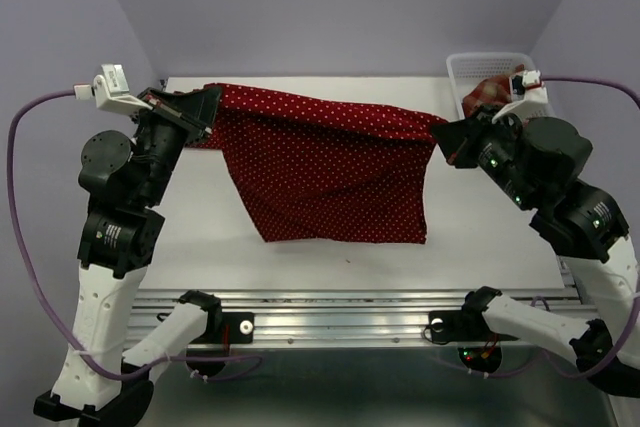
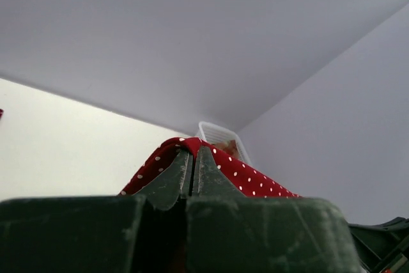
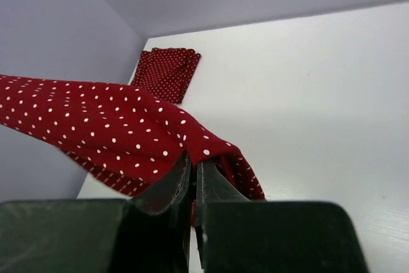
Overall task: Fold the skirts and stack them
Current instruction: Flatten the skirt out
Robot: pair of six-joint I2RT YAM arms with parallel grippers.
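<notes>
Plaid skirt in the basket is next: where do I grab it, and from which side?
Pinch the plaid skirt at its bunched top fold, coming straight down: it lies crumpled inside the basket, whose walls would likely block any sideways approach.

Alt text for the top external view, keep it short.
The left gripper and right gripper pinch the top corners of a dark red polka-dot skirt, holding it stretched above a white table while the rest drapes down. A white mesh basket at the far right corner holds plaid cloth.

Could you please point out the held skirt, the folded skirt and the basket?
held skirt point(image 1: 330, 172), top view, hanging middle.
folded skirt point(image 3: 167, 73), right wrist view, top face.
basket point(image 1: 487, 55), top view, far rim.
</notes>
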